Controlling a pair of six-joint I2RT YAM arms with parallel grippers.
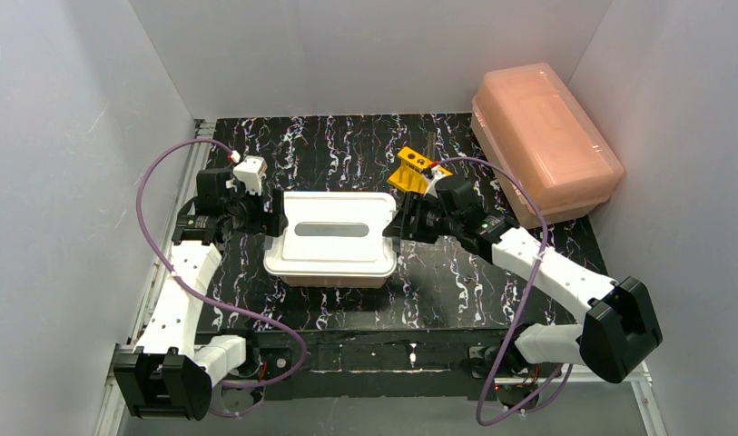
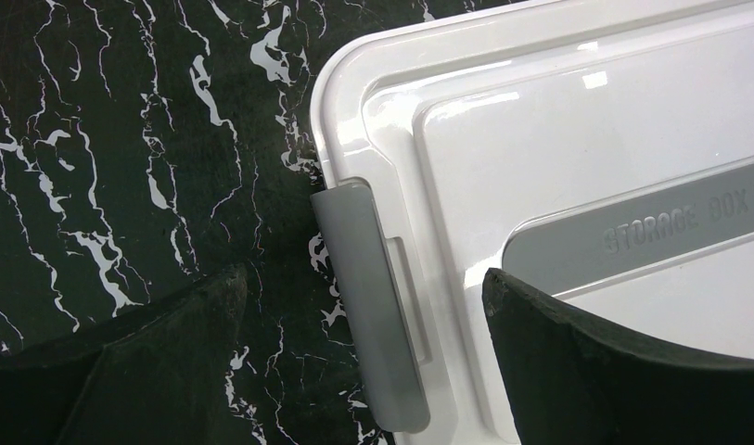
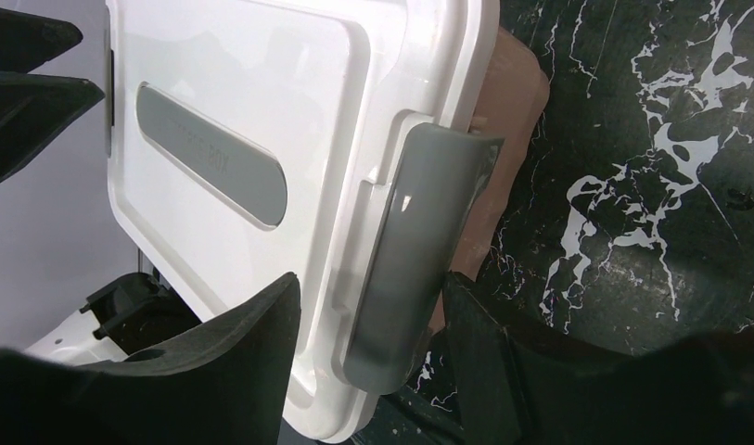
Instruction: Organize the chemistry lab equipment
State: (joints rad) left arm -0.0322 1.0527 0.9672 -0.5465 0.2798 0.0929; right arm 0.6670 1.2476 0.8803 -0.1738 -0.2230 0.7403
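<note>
Yellow tube rack (image 1: 407, 173) shows only overhead (wrist views: latches (image 2: 377, 306)).

Black marbled table (image 1: 347, 145). Closed storage box (image 1: 329, 259) with a white lid sits mid-table. Big pink tub (image 1: 542, 136), lid on, sits at the far right corner. Yellow rack (image 1: 407, 173) stands between them, behind the box and apart from both.

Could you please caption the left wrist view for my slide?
Open left fingers straddle the grey latch on the white storage-box lid.
</note>
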